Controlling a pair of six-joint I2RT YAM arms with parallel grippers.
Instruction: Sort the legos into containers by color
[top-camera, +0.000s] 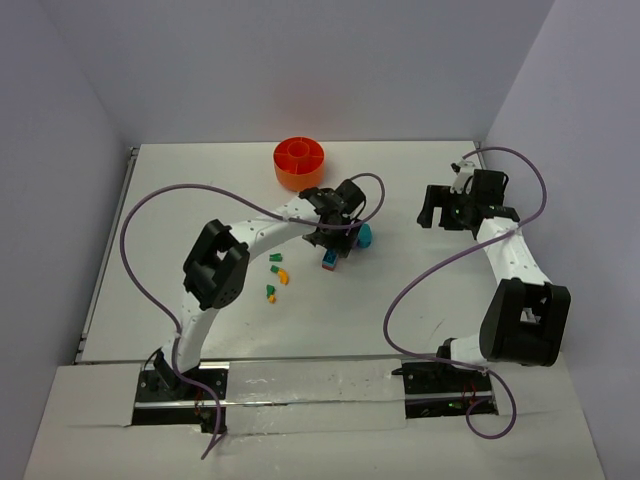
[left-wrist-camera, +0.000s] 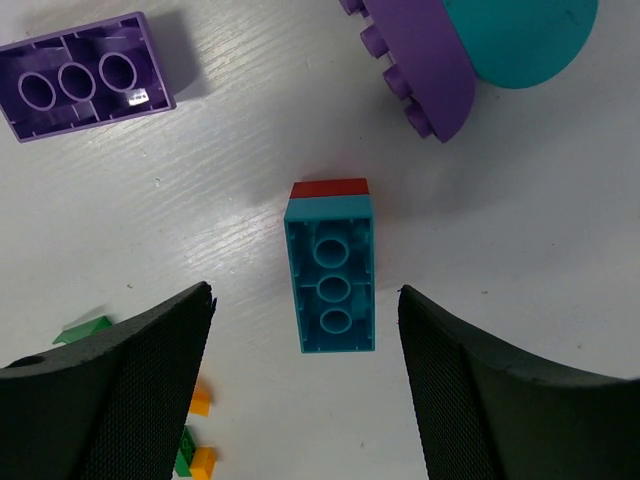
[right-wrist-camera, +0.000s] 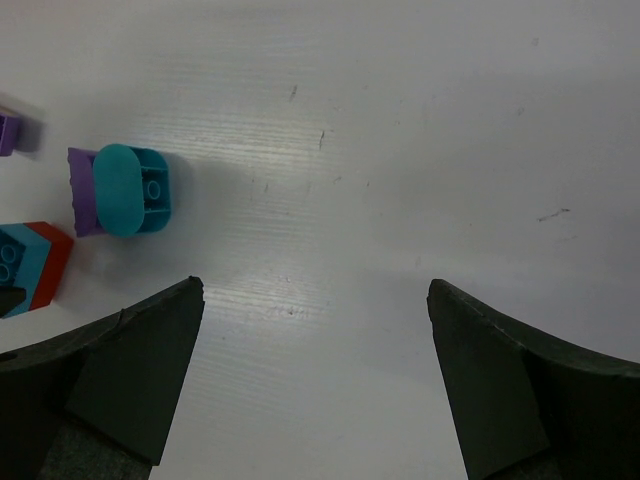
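A teal lego brick (left-wrist-camera: 331, 275) lies studs-down on the white table with a red piece under it. My left gripper (left-wrist-camera: 305, 292) hangs over it, open, one finger on each side of the near end and neither touching. An upturned purple brick (left-wrist-camera: 85, 78) lies at the far left, and a purple piece joined to a teal rounded one (left-wrist-camera: 420, 60) at the far right. Tiny green (left-wrist-camera: 85, 328) and orange (left-wrist-camera: 200, 400) legos lie by the left finger. The orange tub (top-camera: 299, 162) stands behind the left gripper (top-camera: 338, 240). My right gripper (right-wrist-camera: 315, 288) is open over bare table.
The right wrist view has the teal rounded brick (right-wrist-camera: 130, 190) and the teal and red brick (right-wrist-camera: 30, 265) at its left edge. Small green and orange legos (top-camera: 279, 275) are scattered left of the left gripper. The right gripper (top-camera: 440, 210) hovers right of the brick cluster. Grey walls surround the table.
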